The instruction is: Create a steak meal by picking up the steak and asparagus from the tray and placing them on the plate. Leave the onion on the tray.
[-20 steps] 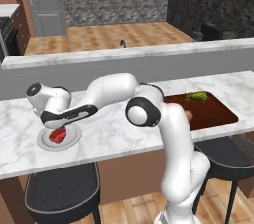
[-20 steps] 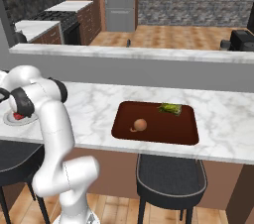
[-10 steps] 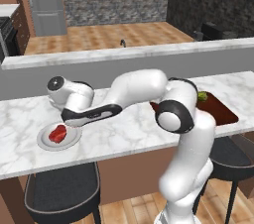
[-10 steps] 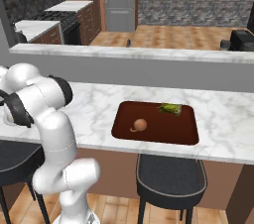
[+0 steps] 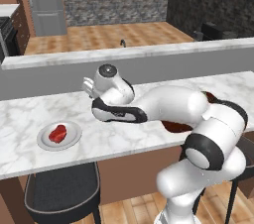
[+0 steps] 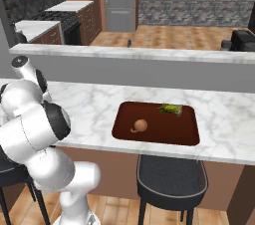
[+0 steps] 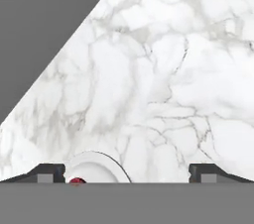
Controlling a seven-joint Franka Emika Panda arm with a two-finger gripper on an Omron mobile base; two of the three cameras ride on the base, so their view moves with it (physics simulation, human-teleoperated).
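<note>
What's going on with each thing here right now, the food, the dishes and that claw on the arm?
steak: lying on the plate, let go.
plate: on the marble counter, holding just the steak.
asparagus: lying at the tray's far edge, untouched.
onion: resting on the tray, left part.
tray: flat on the counter, holding onion and asparagus.
gripper: open, empty, above bare counter beside the plate.

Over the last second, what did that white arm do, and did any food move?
The open gripper swung away from the round grey-white plate toward the dark reddish-brown tray, holding nothing. The red raw steak stayed on the plate; the green asparagus bundle and round tan onion stayed on the tray.
</note>
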